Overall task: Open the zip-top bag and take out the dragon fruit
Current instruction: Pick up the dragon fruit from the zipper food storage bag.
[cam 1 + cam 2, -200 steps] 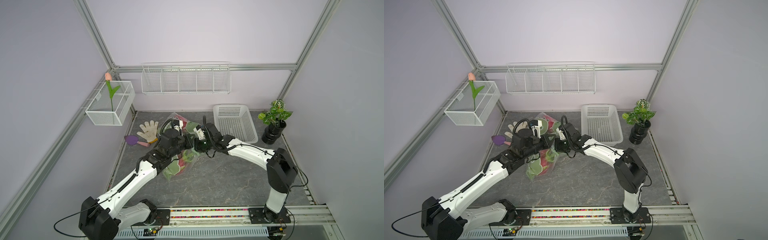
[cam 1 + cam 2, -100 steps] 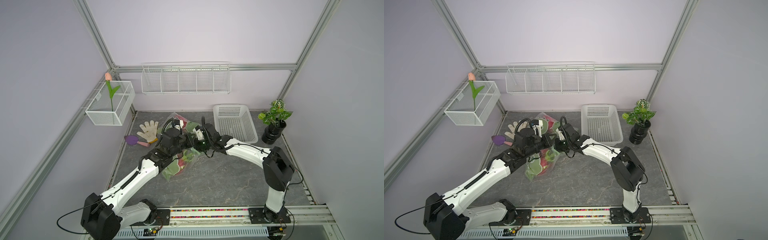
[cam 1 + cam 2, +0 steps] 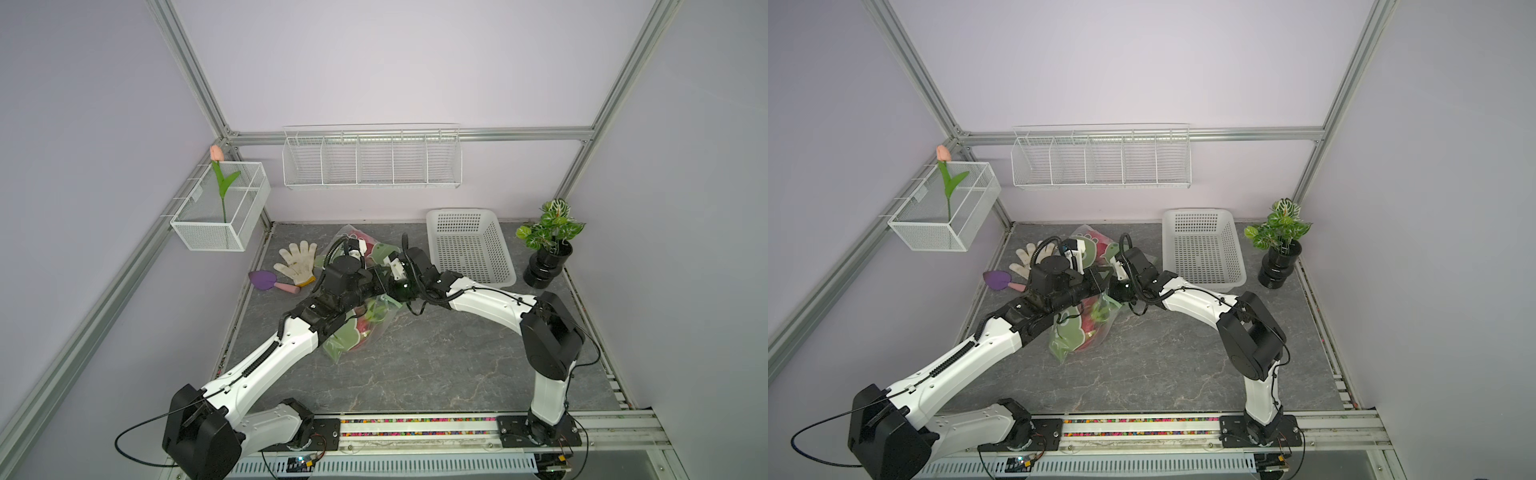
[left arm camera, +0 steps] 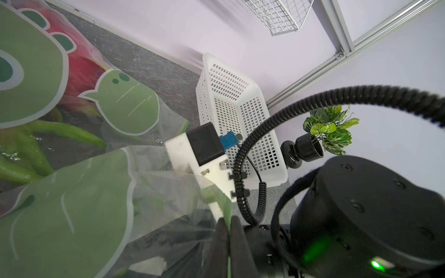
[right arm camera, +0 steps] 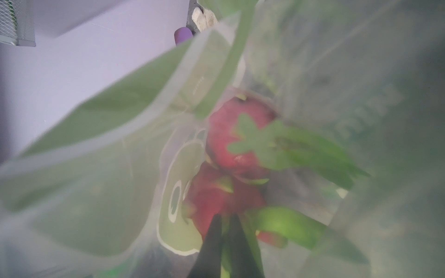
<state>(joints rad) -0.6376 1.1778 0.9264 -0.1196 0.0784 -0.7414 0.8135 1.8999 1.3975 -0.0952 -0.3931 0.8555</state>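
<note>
The clear zip-top bag (image 3: 353,336) (image 3: 1073,332) with green cartoon prints lies mid-table, its mouth lifted between my two grippers. Magenta dragon fruit (image 5: 231,142) (image 4: 81,69) with green scales show through the film, and pink also shows in both top views (image 3: 365,328) (image 3: 1088,328). My left gripper (image 4: 228,220) (image 3: 380,284) is shut on the green zip strip of one lip of the bag. My right gripper (image 5: 225,220) (image 3: 1113,291) faces it closely. It is shut on a thin green strip that looks like the bag's other lip, seen blurred through the plastic.
A white perforated basket (image 3: 469,249) stands at the back right, with a potted plant (image 3: 548,237) beside it. A work glove (image 3: 297,262) and a purple trowel (image 3: 266,280) lie left of the bag. A wire box with a tulip (image 3: 220,208) and a wire rack (image 3: 372,160) hang on the walls.
My right gripper has closed from partly open to shut at the bag's mouth. Both arms have sunk slightly; the left grip is unchanged.
</note>
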